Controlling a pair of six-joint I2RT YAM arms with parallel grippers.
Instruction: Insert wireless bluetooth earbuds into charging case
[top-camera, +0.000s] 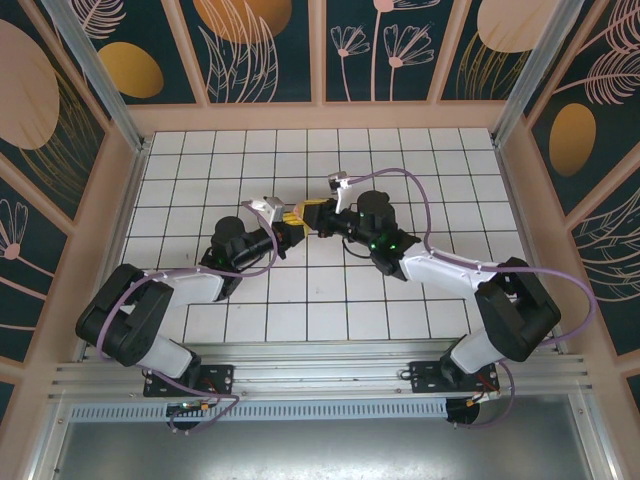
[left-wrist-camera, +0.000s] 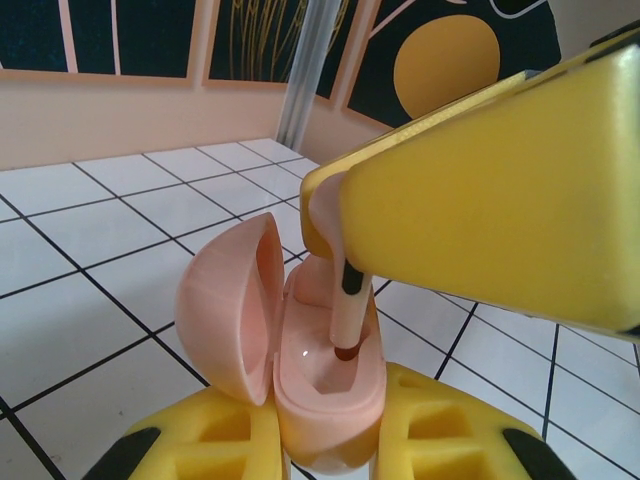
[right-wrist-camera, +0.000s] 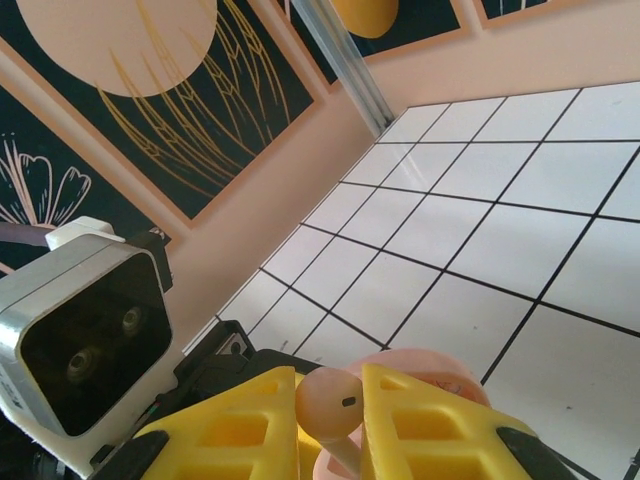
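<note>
Right gripper (right-wrist-camera: 331, 425): jaws drawn in to a narrow gap, pinching a pale pink earbud (right-wrist-camera: 326, 398) by its round head. In the left wrist view its stem (left-wrist-camera: 346, 312) hangs straight down, with the dark tip low inside the well of the pink charging case (left-wrist-camera: 325, 400). I cannot tell whether the tip touches the bottom.

Left gripper (left-wrist-camera: 325, 452): jaws clamped on the case base from both sides. The lid (left-wrist-camera: 228, 308) is swung open to the left, near upright.

From above, I see both grippers meet nose to nose over the middle of the tiled surface (top-camera: 440, 170), which is white squares with thin black lines.

Low peach walls (top-camera: 320, 115) rim the surface. Above them are dark teal panels (top-camera: 265, 50) with pale plant drawings and orange discs. Aluminium posts (top-camera: 95, 70) stand at the far corners.

Obstructions:
- One yellow finger (left-wrist-camera: 500, 190) of the right gripper covers the upper right of the left wrist view and hides the earbud head there.
- The left arm's grey camera housing (right-wrist-camera: 85, 330) sits just beside the right fingers.
- Purple cables (top-camera: 425, 215) loop along both arms.
</note>
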